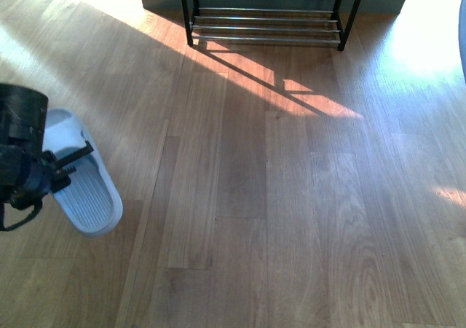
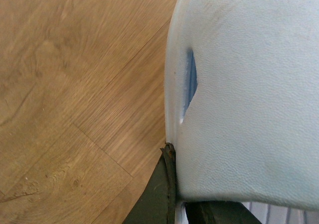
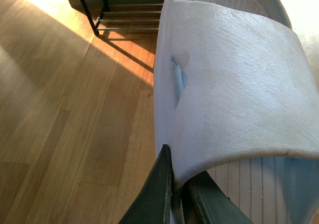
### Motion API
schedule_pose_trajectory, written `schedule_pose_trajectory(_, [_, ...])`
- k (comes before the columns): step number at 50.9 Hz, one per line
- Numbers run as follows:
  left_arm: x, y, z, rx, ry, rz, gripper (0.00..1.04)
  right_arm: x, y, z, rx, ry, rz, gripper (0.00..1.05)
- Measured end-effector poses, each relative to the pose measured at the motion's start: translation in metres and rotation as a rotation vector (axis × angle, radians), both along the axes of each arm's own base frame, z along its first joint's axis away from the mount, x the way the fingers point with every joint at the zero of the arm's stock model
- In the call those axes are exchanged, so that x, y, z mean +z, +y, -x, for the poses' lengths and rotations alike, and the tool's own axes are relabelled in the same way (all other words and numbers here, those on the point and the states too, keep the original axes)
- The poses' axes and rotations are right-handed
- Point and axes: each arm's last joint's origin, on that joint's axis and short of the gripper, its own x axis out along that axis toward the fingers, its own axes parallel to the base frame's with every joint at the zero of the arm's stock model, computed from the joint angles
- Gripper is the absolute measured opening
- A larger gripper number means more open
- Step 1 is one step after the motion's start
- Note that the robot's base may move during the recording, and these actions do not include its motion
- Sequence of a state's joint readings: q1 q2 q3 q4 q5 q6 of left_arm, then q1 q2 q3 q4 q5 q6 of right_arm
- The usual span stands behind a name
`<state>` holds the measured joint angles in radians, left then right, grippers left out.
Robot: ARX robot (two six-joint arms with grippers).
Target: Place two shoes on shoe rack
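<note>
Pale blue slide point(image 1: 87, 189), ribbed footbed, held up off the wooden floor point(image 1: 291, 197) at the near left of the front view; left tool point(image 1: 69, 164) clamped on its side wall; second slide point(image 3: 234, 79), matching, side wall pinched in the right tool point(image 3: 179, 167); shoe rack point(image 1: 266, 28), black frame, chrome bars, far ahead, well apart from the first slide, partly in sunlight.

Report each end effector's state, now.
Left end effector: shut on a pale blue rubber slide sandal.
Right end effector: shut on a second pale slide sandal.
</note>
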<state>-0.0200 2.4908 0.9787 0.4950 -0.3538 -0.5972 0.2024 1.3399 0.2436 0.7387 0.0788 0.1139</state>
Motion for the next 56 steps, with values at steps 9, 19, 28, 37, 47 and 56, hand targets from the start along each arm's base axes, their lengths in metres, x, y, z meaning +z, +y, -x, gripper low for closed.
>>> schedule_pose_trajectory(9, [0.079,-0.018,0.036,-0.135,-0.095,-0.096,0.02,0.000,0.000,0.000,0.000,0.000,0.000,0.02])
schedule_pose_trajectory(19, [0.150,-0.029,0.080,-0.210,-0.200,-0.203,0.02,0.000,0.000,0.000,0.000,0.000,0.000,0.02])
schedule_pose_trajectory(28, [0.194,-0.037,0.122,-0.259,-0.279,-0.282,0.02,0.000,0.000,0.000,0.000,0.000,0.000,0.02])
schedule_pose_trajectory(37, [0.227,-0.038,0.166,-0.275,-0.364,-0.331,0.02,0.000,0.000,0.000,0.000,0.000,0.000,0.02])
schedule_pose_trajectory(47, [0.233,-0.037,0.169,-0.273,-0.396,-0.332,0.02,0.000,0.000,0.000,0.000,0.000,0.000,0.02])
schedule_pose_trajectory(56, [0.233,-0.038,0.169,-0.278,-0.393,-0.335,0.02,0.000,0.000,0.000,0.000,0.000,0.000,0.02])
